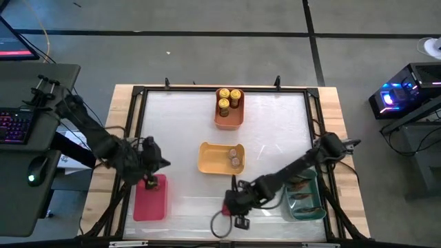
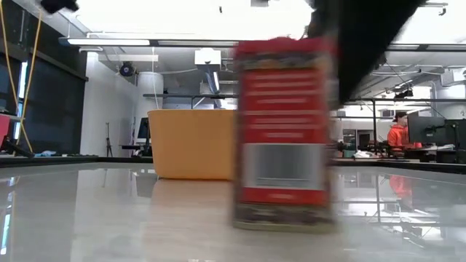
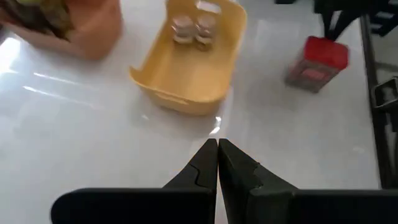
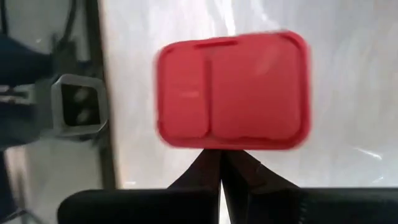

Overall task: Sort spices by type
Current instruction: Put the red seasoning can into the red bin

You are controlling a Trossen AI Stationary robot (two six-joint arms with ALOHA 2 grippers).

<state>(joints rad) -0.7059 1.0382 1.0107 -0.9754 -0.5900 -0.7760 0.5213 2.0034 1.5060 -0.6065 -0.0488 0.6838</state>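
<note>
My right gripper (image 1: 236, 207) sits at the near edge of the table, fingers pressed together and empty; their tips point at the lid of the red tin (image 4: 233, 90), which stands upright just ahead of them, and I cannot tell whether they touch it. The table frame (image 4: 78, 109) runs close beside the tin, with bare white tabletop (image 1: 186, 200) to its left. My left gripper (image 3: 217, 162) hangs just beyond the red bin (image 1: 150, 200) at the near left, fingers together, holding nothing. Farther off, the yellow bin (image 1: 210, 160) holds two short jars (image 1: 236, 157).
</note>
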